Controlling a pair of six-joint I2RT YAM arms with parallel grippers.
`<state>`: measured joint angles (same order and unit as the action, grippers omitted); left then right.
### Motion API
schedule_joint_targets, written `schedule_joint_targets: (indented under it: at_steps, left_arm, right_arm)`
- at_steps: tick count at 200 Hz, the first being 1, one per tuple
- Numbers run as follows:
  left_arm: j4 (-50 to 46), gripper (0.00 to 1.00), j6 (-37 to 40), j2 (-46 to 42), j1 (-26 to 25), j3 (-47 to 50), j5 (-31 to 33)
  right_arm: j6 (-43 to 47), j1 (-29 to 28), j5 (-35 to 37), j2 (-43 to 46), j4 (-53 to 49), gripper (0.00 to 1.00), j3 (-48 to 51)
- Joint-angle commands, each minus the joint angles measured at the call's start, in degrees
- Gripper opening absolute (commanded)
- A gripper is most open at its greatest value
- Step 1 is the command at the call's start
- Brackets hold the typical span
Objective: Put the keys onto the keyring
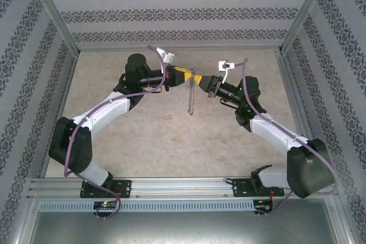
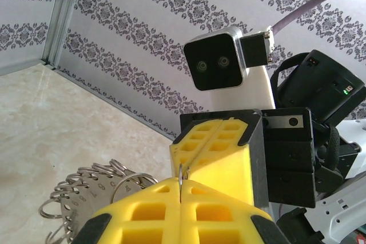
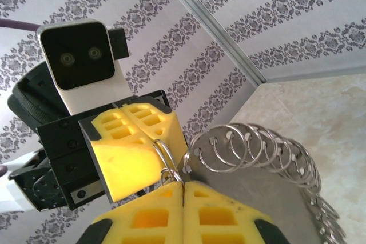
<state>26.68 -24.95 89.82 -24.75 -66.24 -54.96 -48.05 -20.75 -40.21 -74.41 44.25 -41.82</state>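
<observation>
The keyring [image 1: 191, 99] hung in the upper middle of the top view as a stiff plate edged with silver rings, seen edge-on. Its top end was pinched where the two claws met, and whether its lower end touched the pale surface [image 1: 154, 141] could not be told. In the right wrist view its split rings [image 3: 251, 144] sat in a row, threaded through holes along a grey metal plate [image 3: 257, 195]. The left claw [image 1: 186, 77] was pressed together on a thin wire ring at its seam. The right claw [image 1: 198, 78], tip to tip with it, was likewise clamped on a ring. Patterned walls [image 1: 183, 10] stood behind.
</observation>
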Motion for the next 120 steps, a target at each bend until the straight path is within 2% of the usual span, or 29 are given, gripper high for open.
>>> schedule_joint_targets:
  at_steps: [1, 73, 120]
  left_arm:
    - [4.9, 0.0, -0.6, -2.3, -0.7, 0.0, -0.6]
    - [6.1, 0.0, -1.0, -2.5, -0.7, 0.2, 0.3]
    - [6.6, 0.0, -1.2, -1.9, -1.0, 0.3, 0.2]
  right_arm:
    - [-0.1, 0.3, -2.0, 0.4, 3.3, 0.0, 0.5]
    - [-0.2, -0.5, -2.7, 0.3, 3.2, 0.0, 3.1]
    - [0.0, -2.2, -5.4, -1.4, 3.3, 0.0, 0.5]
